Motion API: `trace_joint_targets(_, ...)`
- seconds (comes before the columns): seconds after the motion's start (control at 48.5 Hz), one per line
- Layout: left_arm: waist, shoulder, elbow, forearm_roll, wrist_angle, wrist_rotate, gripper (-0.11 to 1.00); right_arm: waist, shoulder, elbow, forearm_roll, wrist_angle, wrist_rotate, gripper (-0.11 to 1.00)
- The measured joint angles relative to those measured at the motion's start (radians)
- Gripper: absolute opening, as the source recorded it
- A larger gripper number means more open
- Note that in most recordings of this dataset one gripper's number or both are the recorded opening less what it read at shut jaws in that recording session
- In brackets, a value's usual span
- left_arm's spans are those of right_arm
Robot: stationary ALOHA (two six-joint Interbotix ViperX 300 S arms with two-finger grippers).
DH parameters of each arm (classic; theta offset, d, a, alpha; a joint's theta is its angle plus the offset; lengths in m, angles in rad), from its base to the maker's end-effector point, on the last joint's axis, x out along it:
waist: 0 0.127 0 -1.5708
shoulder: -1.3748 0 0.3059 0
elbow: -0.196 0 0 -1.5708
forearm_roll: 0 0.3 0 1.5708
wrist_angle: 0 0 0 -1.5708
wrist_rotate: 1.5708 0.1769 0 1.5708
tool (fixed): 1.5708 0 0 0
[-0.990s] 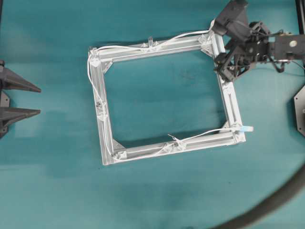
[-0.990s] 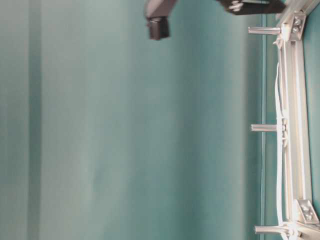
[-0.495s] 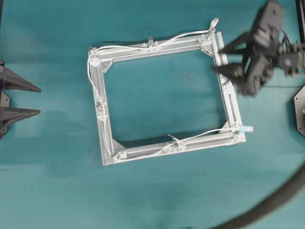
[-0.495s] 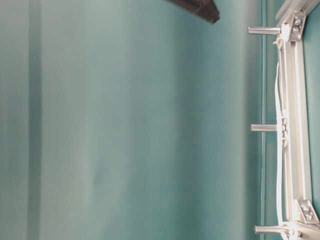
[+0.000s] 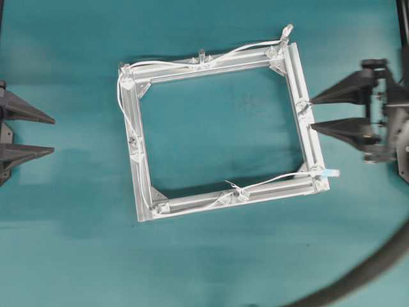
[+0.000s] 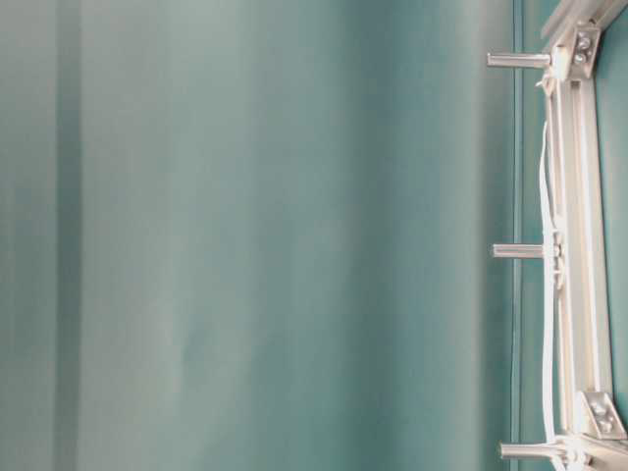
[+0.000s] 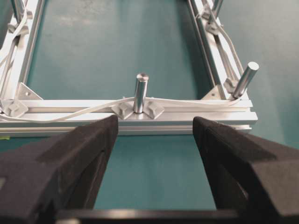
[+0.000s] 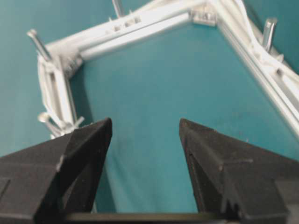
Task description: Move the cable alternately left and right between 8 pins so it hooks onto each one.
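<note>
Both your end effectors stand apart, holding nothing.
Your left end effector (image 5: 52, 135) and right end effector (image 5: 313, 114) flank the frame (image 5: 138, 166) on the table (image 5: 211, 262); the cable (image 5: 167, 64) runs along its pins (image 5: 201, 55), plug (image 5: 330, 173) at the right corner.

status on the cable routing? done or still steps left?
Looks essentially done. The cable runs along the frame's top bar, down its left bar and along the bottom bar, ending with the plug at the lower right corner. Nothing is in hand: the left gripper and right gripper are both open, empty and off the frame. I can't confirm that every pin is hooked; the right bar carries no cable.
</note>
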Motion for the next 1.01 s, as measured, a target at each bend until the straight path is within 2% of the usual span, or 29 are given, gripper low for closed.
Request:
trace_joint_targets(0.206, 0.0, 0.0, 0.0, 0.0, 0.0, 0.0, 0.74, 0.011, -0.331, 0.133, -0.002, 0.086, 0.0, 0.62)
trace_joint_targets(0.392, 0.0, -0.002, 0.0, 0.0, 0.0, 0.002, 0.74, 0.1, -0.572, 0.212, 0.021, 0.19, 0.0, 0.62)
trace_joint_targets(0.495, 0.0, -0.002, 0.0, 0.0, 0.0, 0.002, 0.74, 0.17, -0.594, 0.232, 0.028, 0.224, 0.002, 0.62)
trace_joint_targets(0.66, 0.0, -0.002, 0.0, 0.0, 0.0, 0.002, 0.74, 0.247, -0.545, 0.252, 0.028, 0.225, 0.0, 0.63)
trace_joint_targets(1.011, 0.0, 0.0, 0.0, 0.0, 0.0, 0.002, 0.74, 0.25, -0.545, 0.273, 0.0, 0.19, -0.002, 0.62)
